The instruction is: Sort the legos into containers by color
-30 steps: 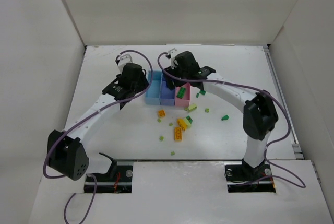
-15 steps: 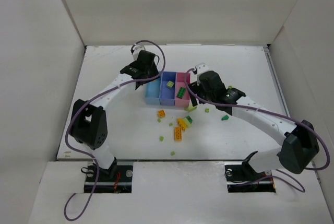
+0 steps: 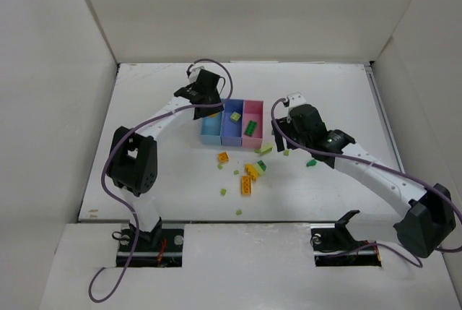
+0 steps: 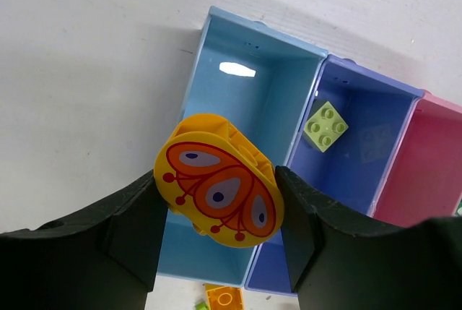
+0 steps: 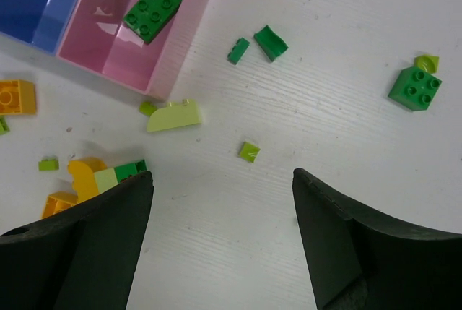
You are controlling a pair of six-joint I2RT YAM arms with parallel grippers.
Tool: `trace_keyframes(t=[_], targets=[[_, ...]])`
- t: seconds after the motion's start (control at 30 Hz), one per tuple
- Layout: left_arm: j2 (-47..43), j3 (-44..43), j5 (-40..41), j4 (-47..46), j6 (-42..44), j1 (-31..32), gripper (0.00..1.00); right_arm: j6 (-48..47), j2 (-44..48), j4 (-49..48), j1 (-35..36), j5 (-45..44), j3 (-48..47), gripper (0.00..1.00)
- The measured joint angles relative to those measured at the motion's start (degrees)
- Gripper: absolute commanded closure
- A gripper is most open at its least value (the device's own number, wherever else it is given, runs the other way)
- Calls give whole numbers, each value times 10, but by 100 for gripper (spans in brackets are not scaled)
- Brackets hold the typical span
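1. Sorted so far: one lime green brick lies in the middle periwinkle bin, and one dark green brick lies in the pink bin. The light blue bin has nothing in it.
2. The other bricks lie loose on the table, between the bins and the near edge. They include an orange brick, a pale green sloped brick just beside the pink bin's near corner, and a dark green square brick further toward the right edge. I judge the sorting barely begun.
3. The round yellow piece, patterned in red-orange, is pinched in the left gripper. It hangs over the light blue bin, not yet dropped.
4. The right gripper is spread wide and holds nothing. It hovers over the loose greens beside the pink bin.
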State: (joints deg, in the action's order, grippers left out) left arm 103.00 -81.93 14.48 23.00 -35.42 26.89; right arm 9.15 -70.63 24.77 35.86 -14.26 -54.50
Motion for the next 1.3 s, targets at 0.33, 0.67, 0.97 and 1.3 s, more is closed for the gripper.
trace_keyframes(t=[0.33,0.67,0.97,1.3], targets=[[2,-1,-14,2,0,0,32,2,37,12,-21,-4,16,16],[-3,-1,-25,2,4,0,16,2,66,20,-21,12,40,16],[-150,112,-10,-48,121,101,1,9,113,23,-21,32,67,16],[-278,306,-115,-162,285,286,0,9,131,40,-21,50,85,16]])
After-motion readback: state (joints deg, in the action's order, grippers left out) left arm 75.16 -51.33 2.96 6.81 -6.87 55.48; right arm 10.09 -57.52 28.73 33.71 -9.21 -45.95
